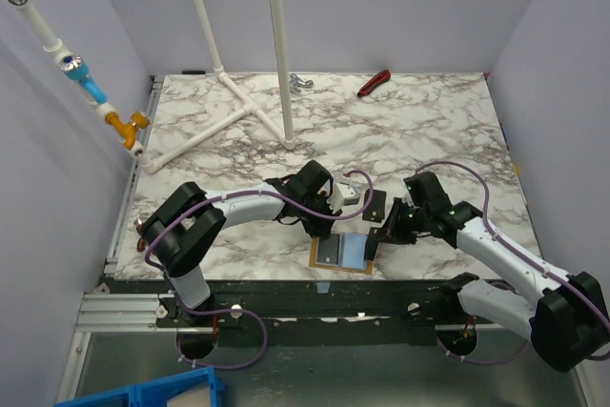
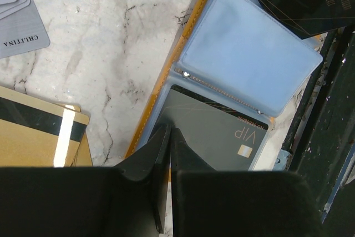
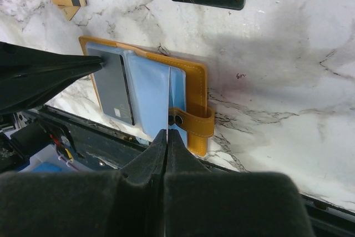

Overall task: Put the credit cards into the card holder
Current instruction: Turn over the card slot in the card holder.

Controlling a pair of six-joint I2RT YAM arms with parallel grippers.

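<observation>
Tan-leather card holder (image 1: 341, 254) lies open at the worktop's (image 1: 429, 131) near edge. Left pincer (image 2: 168, 137) is clenched on a dark card (image 2: 213, 131) seated in a sleeve; right pincer (image 3: 167, 137) is clenched on another dark card. Gold-tan cards (image 2: 39, 137) lie beside the holder, nearer the left arm.

dark VIP card (image 2: 213, 131), card holder (image 2: 252, 48) sleeve

i'm seeing a mustard-yellow card holder (image 3: 195, 90) showing pale blue sleeves, a dark grey card (image 2: 213, 134) lettered in gold, gold-tan cards (image 2: 33, 137) striped black, on a white grey-veined marble tabletop (image 1: 410, 131).
</observation>
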